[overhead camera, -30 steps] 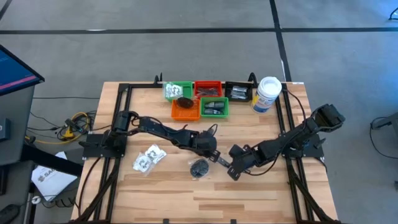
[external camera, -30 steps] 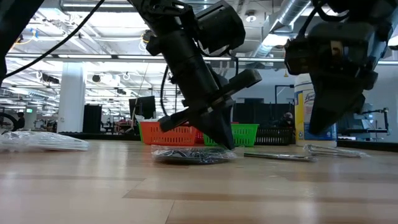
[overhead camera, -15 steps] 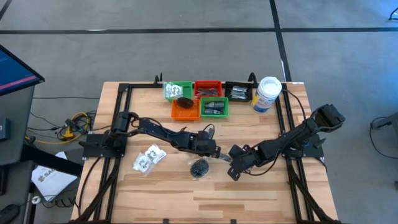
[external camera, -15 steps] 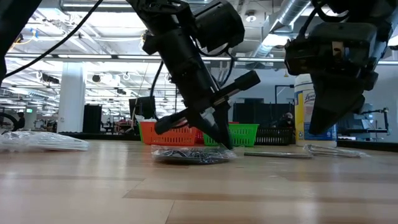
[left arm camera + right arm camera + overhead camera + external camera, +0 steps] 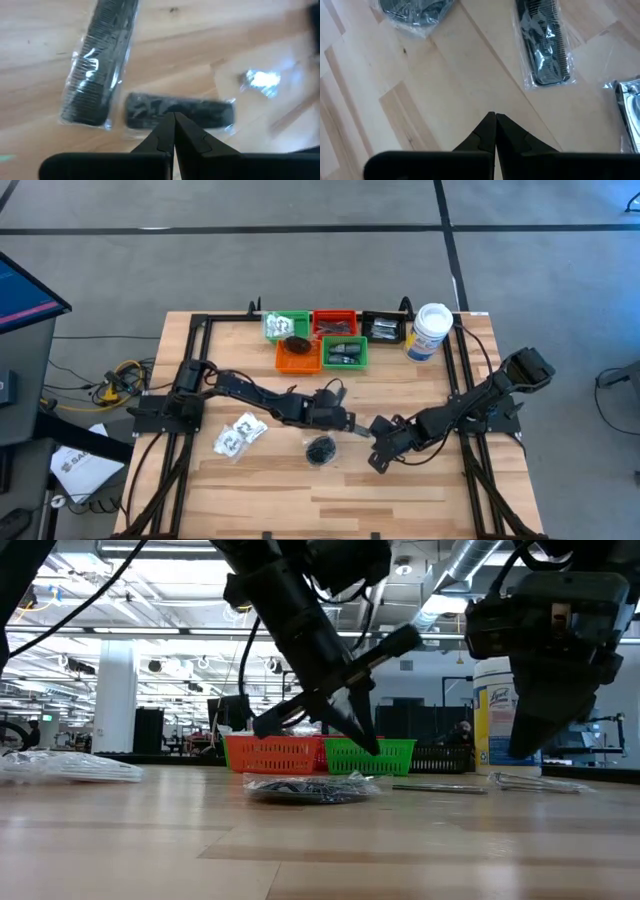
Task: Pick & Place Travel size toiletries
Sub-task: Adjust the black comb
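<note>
Two black combs in clear wrap lie flat on the wooden table. My left gripper is shut and hangs just above the nearer one, clear of the table in the low view. A black round piece in plastic lies near the table's middle. Clear packets with white contents lie toward the left. My right gripper is shut and hovers over bare wood, right of the round piece and short of a comb.
Green, red, black, orange and a second green tray stand at the far edge, beside a tall white canister. Another wrapped item lies near my right gripper. Bare wood stretches along the near edge.
My left gripper has risen off the table by the round piece and rolled about its own pointing line, staying shut. The round piece has stayed where it lay, but a comb between the grippers has shifted and turned.
</note>
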